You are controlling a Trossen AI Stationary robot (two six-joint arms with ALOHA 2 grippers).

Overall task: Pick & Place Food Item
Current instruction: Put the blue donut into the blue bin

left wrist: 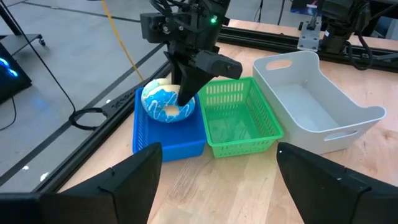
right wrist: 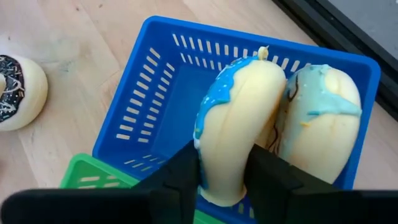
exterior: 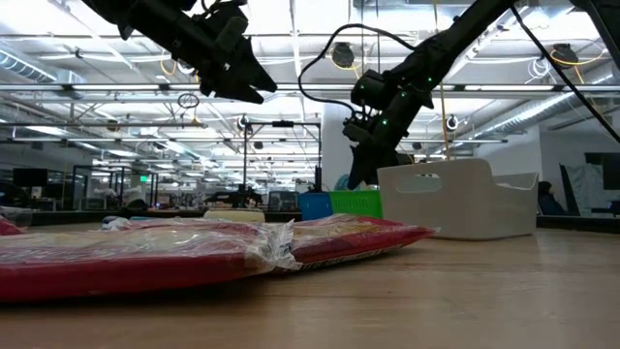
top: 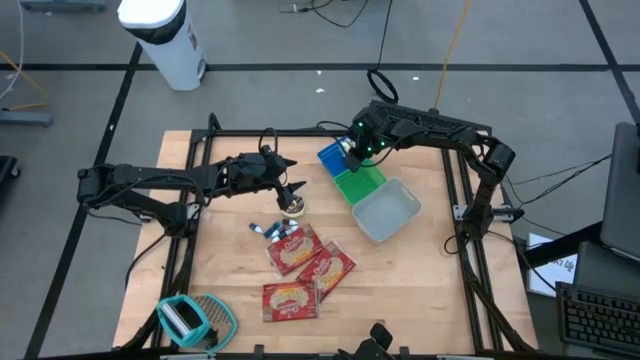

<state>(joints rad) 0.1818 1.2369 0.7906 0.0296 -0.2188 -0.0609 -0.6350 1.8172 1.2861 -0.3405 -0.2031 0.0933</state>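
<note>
A blue-iced donut (right wrist: 236, 112) sits inside the blue basket (top: 330, 157) at the far middle of the table, with my right gripper (right wrist: 224, 158) shut on it from above. The same donut (left wrist: 163, 102) and basket (left wrist: 168, 143) show in the left wrist view. My left gripper (top: 295, 190) hangs open above the table, over a chocolate-iced donut (top: 292, 207) that lies flat on the wood. It holds nothing. My right gripper pinches one side of the donut's ring (right wrist: 225, 143) between its two fingers. One finger (right wrist: 270, 174) is on the donut's iced face and the other (right wrist: 180, 171) on its back. The fingers slant down from above. The donut stands tilted within the basket's walls.
A green basket (top: 358, 183) adjoins the blue one, with a white bin (top: 388, 210) to its right. Three red food packets (top: 300, 265) and several small blue, dark and white items lie mid-table. A teal tool (top: 190, 320) lies at the near left corner.
</note>
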